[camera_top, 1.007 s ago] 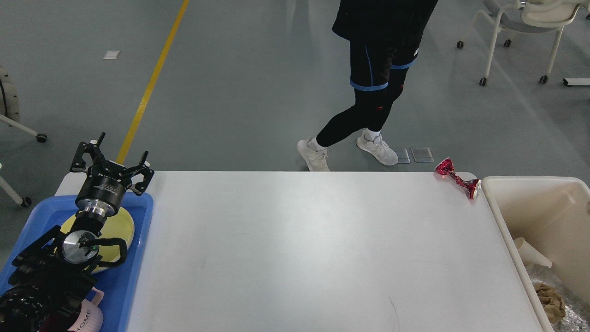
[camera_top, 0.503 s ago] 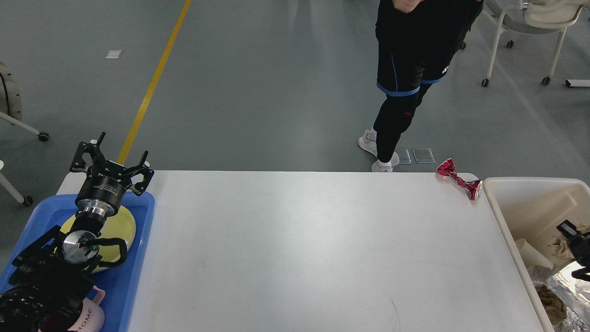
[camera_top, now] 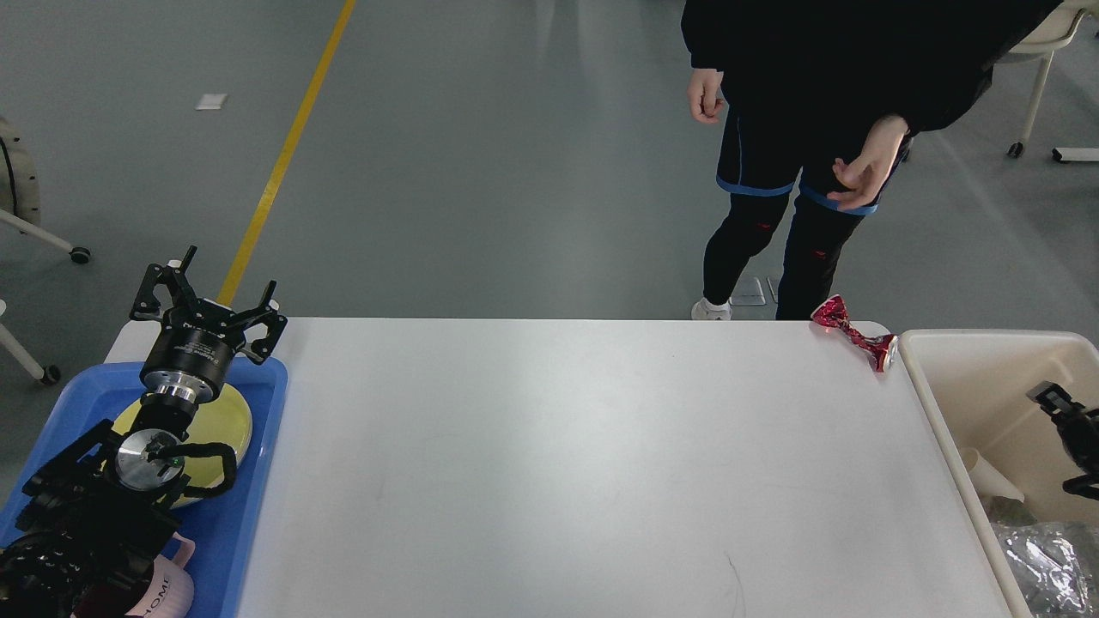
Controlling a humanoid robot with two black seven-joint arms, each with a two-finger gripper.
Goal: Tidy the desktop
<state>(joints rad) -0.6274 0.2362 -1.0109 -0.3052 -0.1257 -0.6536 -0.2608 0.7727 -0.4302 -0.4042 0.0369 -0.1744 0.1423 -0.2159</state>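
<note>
The left hand is held unmoved over the blue tray, fingers spread and empty. The white counter is spread across the middle, with a crushed red can left at its far right corner. Over the beige bin, the right hand is seen lower than before; its grip cannot be told.

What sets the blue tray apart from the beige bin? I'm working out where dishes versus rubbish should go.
The blue tray sits on the desktop at its left end; the beige bin stands off the right edge. The tray is shallow and holds a yellow plate and a pink mug; the bin is deep and holds crumpled foil. Both are open-topped plastic containers.
</note>
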